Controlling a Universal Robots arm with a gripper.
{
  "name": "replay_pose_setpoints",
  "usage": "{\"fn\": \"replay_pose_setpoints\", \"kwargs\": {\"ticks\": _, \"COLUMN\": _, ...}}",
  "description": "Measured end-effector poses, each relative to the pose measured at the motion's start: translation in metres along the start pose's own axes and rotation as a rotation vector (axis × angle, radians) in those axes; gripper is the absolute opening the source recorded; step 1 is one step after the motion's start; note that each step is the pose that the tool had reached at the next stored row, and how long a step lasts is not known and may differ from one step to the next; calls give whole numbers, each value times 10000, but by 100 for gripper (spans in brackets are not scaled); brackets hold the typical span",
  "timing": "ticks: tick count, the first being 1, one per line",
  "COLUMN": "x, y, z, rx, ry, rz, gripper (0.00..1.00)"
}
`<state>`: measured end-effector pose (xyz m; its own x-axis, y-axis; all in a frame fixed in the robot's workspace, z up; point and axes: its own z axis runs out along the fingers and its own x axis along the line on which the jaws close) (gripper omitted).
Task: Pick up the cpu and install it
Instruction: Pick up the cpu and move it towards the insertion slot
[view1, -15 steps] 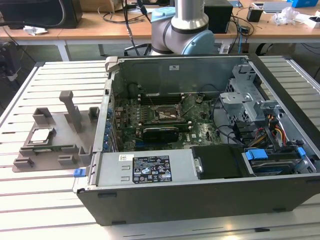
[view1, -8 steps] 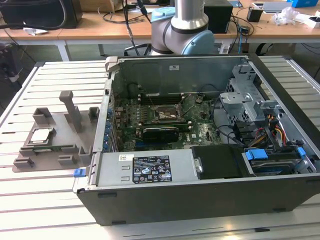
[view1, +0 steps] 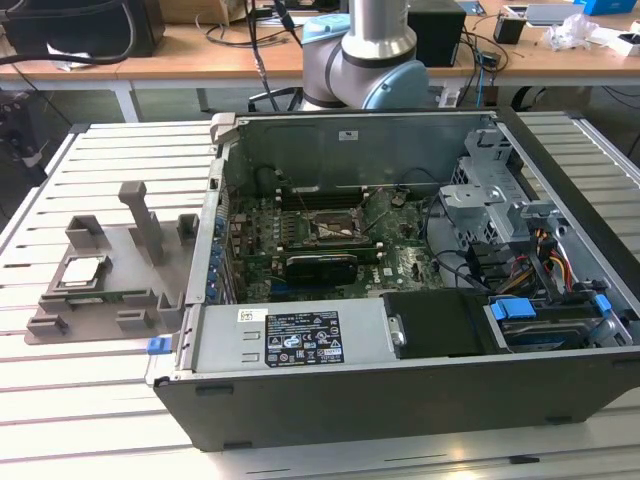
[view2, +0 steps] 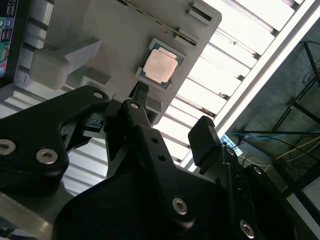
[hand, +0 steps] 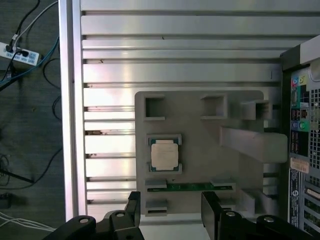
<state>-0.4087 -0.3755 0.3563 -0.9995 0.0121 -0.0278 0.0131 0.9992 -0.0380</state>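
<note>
On the grey tray (view1: 120, 270), at the exterior view's left of the open case (view1: 420, 390), cpu (view1: 82, 271) lies flat. Both wrist views add the fingers (hand: 210, 207): spread, empty, near it. Slatted metal desk (hand: 175, 45); power strip (hand: 20, 54) on dark floor (hand: 30, 150).

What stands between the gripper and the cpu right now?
Nothing visible. In the first wrist view the cpu lies uncovered in the grey fixture tray, and the open gripper hangs clear of it.
</note>
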Motion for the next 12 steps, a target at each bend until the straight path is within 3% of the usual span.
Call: {"fn": "replay_pose_setpoints", "kwargs": {"ticks": 12, "x": 3, "y": 46, "z": 96, "rx": 11, "ry": 1, "rz": -1, "gripper": 60}}
